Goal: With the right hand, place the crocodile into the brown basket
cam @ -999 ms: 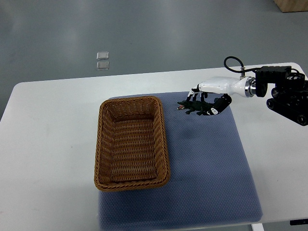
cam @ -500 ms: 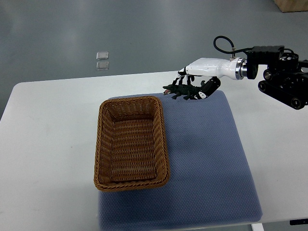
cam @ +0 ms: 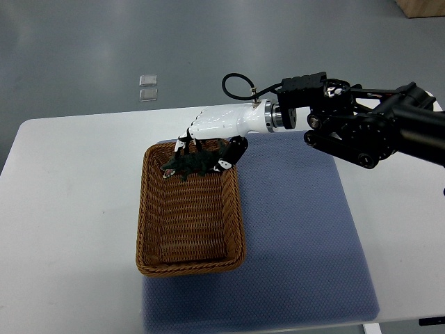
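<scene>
The basket [cam: 142, 216] is brown wicker, rectangular with rounded corners, its walls and floor woven in tight ribbed rows under a braided rim. It stands on the 9 o'clock side of a blue-grey mat [cam: 299, 229] with a fine dimpled surface, and the mat lies on a smooth white table [cam: 69, 209] with rounded corners.

The right hand [cam: 215, 129] has a glossy white shell and dark fingers [cam: 228, 156]. It comes in from 3 o'clock and sits over the basket's 12 o'clock end. The fingers are curled down and clamped on the crocodile [cam: 189, 162], a small dark green toy with a knobbly, spiky outline. The toy hangs under the palm, inside the line of the rim at the 12 o'clock end, with one tip pointing toward 8 o'clock. Whether it touches the weave cannot be told. The rest of the basket floor, toward 6 o'clock, is bare.

Behind the hand a black arm [cam: 368, 129] of blocky jointed links crosses the mat's 1 o'clock corner, with a black cable [cam: 233, 82] looping above the wrist.

On the grey floor at 11 o'clock, beyond the table, lie clear squares [cam: 148, 80], one just to the 6 o'clock side of the other. A tan box corner [cam: 421, 7] shows at 1 o'clock.

Counted: one basket, one crocodile, one mat, one hand, two squares.
</scene>
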`<move>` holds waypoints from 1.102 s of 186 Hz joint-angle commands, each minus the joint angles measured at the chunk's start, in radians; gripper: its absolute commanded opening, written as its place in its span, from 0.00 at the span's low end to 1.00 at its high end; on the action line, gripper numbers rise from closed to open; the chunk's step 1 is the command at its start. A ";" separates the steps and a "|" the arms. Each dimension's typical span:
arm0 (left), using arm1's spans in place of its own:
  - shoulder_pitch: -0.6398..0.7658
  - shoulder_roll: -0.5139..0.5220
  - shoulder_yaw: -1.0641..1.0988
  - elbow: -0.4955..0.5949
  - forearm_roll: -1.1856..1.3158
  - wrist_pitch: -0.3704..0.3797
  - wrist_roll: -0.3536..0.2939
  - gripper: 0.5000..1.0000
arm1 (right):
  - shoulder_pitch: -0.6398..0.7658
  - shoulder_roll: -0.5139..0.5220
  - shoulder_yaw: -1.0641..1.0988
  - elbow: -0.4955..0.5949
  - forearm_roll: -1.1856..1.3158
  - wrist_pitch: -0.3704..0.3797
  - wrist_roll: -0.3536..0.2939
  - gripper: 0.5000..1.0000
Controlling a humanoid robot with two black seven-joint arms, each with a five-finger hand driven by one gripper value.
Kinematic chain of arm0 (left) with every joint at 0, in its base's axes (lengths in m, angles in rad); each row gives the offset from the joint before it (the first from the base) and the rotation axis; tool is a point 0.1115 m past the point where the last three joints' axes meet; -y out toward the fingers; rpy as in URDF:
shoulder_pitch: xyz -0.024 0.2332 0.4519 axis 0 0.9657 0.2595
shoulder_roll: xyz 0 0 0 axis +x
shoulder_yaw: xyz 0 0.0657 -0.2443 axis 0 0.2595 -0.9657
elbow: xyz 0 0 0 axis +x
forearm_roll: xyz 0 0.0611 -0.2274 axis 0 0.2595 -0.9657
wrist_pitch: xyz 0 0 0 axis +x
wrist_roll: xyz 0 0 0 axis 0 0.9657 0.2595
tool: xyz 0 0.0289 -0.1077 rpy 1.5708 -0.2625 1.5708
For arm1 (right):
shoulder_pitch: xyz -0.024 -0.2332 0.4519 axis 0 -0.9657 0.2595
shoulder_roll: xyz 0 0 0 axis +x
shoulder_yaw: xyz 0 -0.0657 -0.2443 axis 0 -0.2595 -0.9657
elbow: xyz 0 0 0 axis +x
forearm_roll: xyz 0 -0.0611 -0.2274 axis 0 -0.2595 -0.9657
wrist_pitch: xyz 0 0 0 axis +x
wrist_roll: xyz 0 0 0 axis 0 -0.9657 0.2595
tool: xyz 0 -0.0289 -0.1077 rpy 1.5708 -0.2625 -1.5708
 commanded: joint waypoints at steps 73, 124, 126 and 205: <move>0.000 0.000 0.000 0.000 0.000 0.000 0.000 1.00 | -0.044 0.034 -0.029 -0.013 0.005 -0.005 -0.011 0.83; 0.000 0.000 0.000 0.000 0.000 0.000 0.000 1.00 | -0.040 -0.036 0.066 -0.016 0.185 0.082 -0.014 0.84; -0.001 0.000 0.000 0.000 0.000 0.000 0.000 1.00 | -0.042 -0.041 0.072 -0.016 0.198 0.091 -0.015 0.83; 0.000 0.000 0.000 0.000 0.000 0.000 0.000 1.00 | -0.203 -0.154 0.288 -0.128 0.774 0.325 -0.178 0.84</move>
